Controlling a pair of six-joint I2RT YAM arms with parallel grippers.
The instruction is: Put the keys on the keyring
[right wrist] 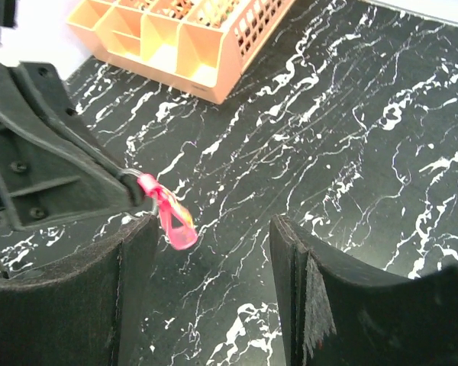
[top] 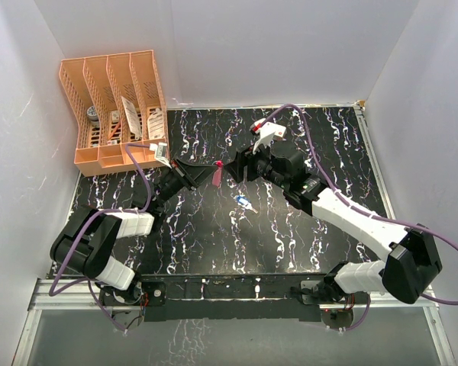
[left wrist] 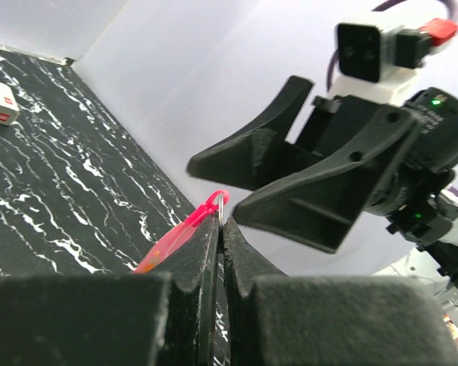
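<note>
Table (top: 191, 229) top looked like black stone-effect laminate with white veining, smooth with a soft sheen. The pink keyring strap was see-through plastic, kinda glossy. The blue key (top: 245, 203) had a plastic-looking head and a pale metallic end. The left gripper (left wrist: 221, 219) and right gripper (right wrist: 211, 225) were both matt black, a bit grainy, like printed plastic. Right arm shell (top: 359, 221) was smooth glossy white plastic. The organizer (top: 111, 158) at the table's far left corner was matt peach plastic lattice. Walls (top: 290, 46) were flat matt white.
</note>
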